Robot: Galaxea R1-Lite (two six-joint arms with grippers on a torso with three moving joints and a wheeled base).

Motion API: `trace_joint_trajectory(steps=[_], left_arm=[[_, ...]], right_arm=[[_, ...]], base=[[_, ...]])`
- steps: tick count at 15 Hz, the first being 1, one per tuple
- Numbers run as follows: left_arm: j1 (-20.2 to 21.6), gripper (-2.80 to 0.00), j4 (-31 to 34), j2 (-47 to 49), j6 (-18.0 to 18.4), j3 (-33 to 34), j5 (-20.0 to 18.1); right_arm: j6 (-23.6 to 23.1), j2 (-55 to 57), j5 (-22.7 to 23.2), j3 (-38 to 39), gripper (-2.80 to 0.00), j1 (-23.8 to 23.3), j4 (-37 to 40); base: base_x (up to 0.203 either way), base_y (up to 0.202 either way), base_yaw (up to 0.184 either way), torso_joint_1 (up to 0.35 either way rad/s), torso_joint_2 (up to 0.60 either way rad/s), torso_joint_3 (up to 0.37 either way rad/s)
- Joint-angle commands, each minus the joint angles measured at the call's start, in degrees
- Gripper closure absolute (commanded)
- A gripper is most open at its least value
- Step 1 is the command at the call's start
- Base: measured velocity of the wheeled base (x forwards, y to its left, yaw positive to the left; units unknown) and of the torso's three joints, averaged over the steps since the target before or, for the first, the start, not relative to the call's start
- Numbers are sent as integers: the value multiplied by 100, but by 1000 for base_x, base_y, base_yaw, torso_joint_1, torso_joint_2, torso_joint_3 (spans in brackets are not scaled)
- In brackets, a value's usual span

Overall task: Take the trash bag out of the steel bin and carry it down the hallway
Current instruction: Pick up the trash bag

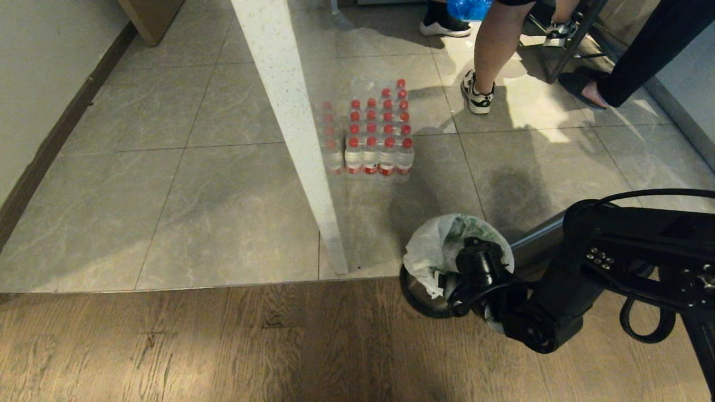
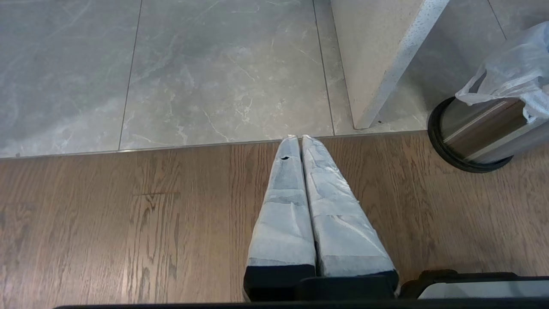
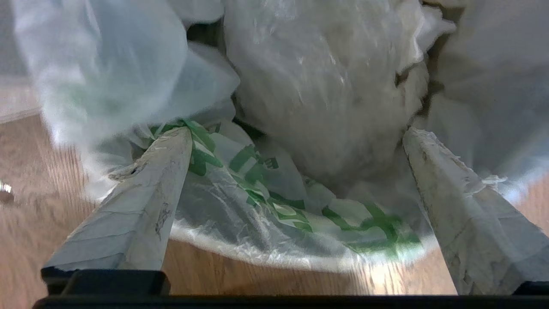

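The steel bin (image 1: 416, 301), a small round cylinder with a black ring at its foot, stands on the wood floor by the tile edge; it also shows in the left wrist view as the bin (image 2: 476, 128). The trash bag (image 1: 435, 245), thin white plastic with green printing, lines the bin and bulges over its rim. My right gripper (image 3: 296, 133) is open right above the bag's mouth, its taped fingers (image 3: 141, 201) spread to either side of the crumpled plastic (image 3: 274, 201) and closed on nothing. My left gripper (image 2: 298, 138) hangs shut over the wood floor, left of the bin. The hallway's grey tiles (image 1: 195, 195) stretch ahead.
A white speckled post (image 1: 296, 123) stands just left of the bin. Beyond it sits a pack of red-capped water bottles (image 1: 374, 134). People's legs (image 1: 491, 56) and a blue bag (image 1: 469, 8) are at the far right. A pale wall with dark baseboard (image 1: 50, 145) runs along the left.
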Motion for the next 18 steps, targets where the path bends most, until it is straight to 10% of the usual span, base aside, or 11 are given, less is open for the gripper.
trace_joint_trajectory(steps=[1, 13, 14, 18], left_arm=[[0, 0, -9, -1, 0, 0, 0], [0, 0, -2, -1, -9, 0, 0], [0, 0, -2, -1, -5, 0, 0], [0, 0, -4, -1, -2, 0, 0]], right_arm=[[-32, 250, -30, -99, -280, -61, -94], [-652, 901, -537, -826, -280, -377, -1232], [-652, 901, -503, -808, 0, -377, -1207], [-655, 851, -703, -1051, 0, -376, -1227]], base=[[0, 0, 0, 0, 0, 0], [0, 0, 0, 0, 0, 0], [0, 0, 0, 0, 0, 0], [0, 0, 0, 0, 0, 0]])
